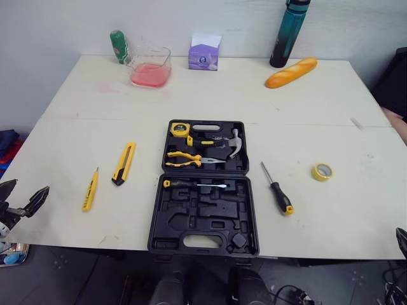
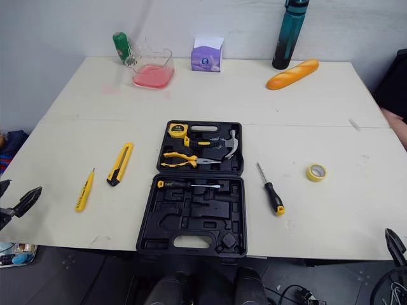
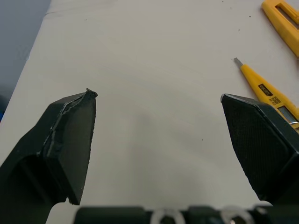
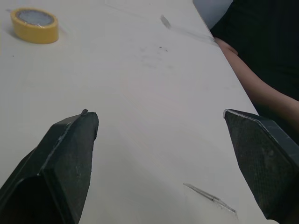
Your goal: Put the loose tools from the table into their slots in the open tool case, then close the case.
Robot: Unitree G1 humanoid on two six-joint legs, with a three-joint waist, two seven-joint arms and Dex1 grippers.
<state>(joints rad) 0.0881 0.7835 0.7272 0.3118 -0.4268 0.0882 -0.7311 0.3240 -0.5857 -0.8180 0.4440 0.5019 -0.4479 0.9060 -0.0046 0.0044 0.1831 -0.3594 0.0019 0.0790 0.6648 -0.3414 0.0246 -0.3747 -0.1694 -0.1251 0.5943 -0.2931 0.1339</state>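
Note:
The open black tool case (image 1: 203, 219) lies at the table's front centre. Its far half holds a tape measure (image 1: 180, 129), a hammer (image 1: 224, 141) and pliers (image 1: 187, 159); a thin screwdriver (image 1: 194, 185) rests in the near half. Left of the case lie a yellow utility knife (image 1: 124, 162) and a yellow tester pen (image 1: 90, 189). To its right are a black-and-yellow screwdriver (image 1: 277, 189) and a yellow tape roll (image 1: 322, 171). My left gripper (image 1: 22, 196) hangs open at the front left edge, near the pen. My right gripper (image 4: 159, 112) is open at the front right corner, holding nothing.
Along the back stand a green bottle (image 1: 119, 46), a clear container of pink liquid (image 1: 151, 67), a purple tissue box (image 1: 204, 54), a teal bottle (image 1: 289, 35) and a bread loaf (image 1: 291, 72). A person's arm (image 4: 261, 88) rests at the right edge.

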